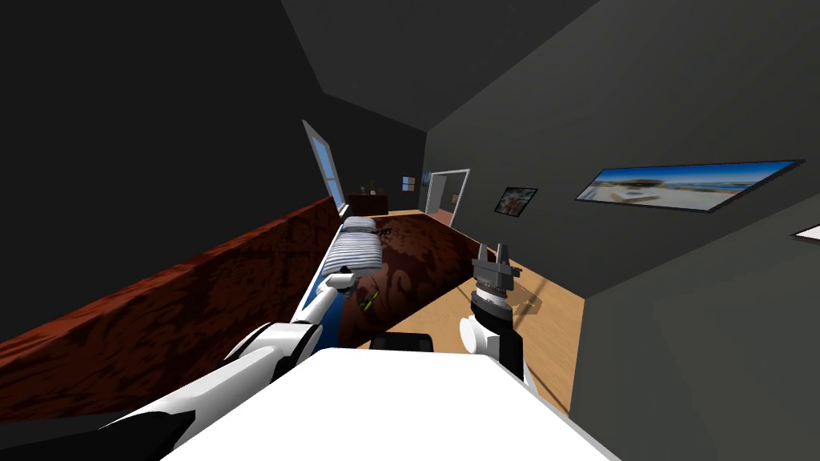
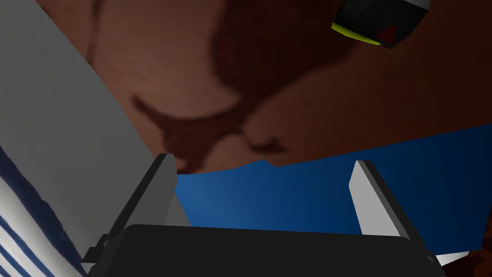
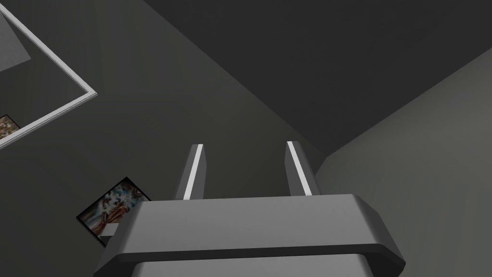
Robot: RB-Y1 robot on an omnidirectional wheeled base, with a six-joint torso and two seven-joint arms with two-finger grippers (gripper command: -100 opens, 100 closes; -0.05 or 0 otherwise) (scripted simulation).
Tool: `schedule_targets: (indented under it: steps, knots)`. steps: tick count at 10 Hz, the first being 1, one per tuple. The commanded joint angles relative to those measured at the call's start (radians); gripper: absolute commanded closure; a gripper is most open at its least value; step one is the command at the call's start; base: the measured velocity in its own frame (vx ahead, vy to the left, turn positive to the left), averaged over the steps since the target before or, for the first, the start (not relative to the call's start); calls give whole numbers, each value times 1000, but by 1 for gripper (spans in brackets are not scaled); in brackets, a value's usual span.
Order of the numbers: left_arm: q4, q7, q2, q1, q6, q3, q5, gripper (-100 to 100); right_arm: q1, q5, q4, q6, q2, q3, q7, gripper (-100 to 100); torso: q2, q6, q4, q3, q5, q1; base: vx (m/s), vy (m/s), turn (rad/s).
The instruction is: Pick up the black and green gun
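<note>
I am working the approach step, with nothing grasped yet. My left claw (image 1: 349,286) is hanging over the bed (image 1: 416,256) with its fingers (image 2: 161,192) spread wide and empty. It is pointing down at the seam where the blue sheet (image 2: 298,202) meets the dark red patterned bedspread (image 2: 192,72), beside the striped bedding (image 2: 19,240). The black and green gun (image 2: 377,21) is lying on that bedspread toward the bed's near end, just past the sheet's edge. It is off to one side of the claw's line, not between the fingers. I judge the next move is calling for a shift sideways until the gun is centred between the fingers, then a descent and a close. My right claw (image 1: 492,250) is standing raised off the bed's side, fingers narrowly parted around nothing.
</note>
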Motion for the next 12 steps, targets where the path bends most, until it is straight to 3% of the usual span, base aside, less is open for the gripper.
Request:
schedule_targets:
  steps: [1, 6, 12]
  knots:
    - [50, 0, 5, -24, 40, -11, 27, -100, 0, 0, 0, 0, 0, 0, 0, 0, 0, 0, 0, 0, 0, 0, 49, -68, -33]
    - [177, 5, 5, -57, 88, -33, 66, -100, 0, 0, 0, 0, 0, 0, 0, 0, 1, 0, 0, 1, 0, 1, 33, -48, -19]
    - [228, 7, 2, -65, 106, -43, 84, -100, 0, 0, 0, 0, 0, 0, 0, 0, 2, 0, 1, 1, 1, 3, 15, -21, -9]
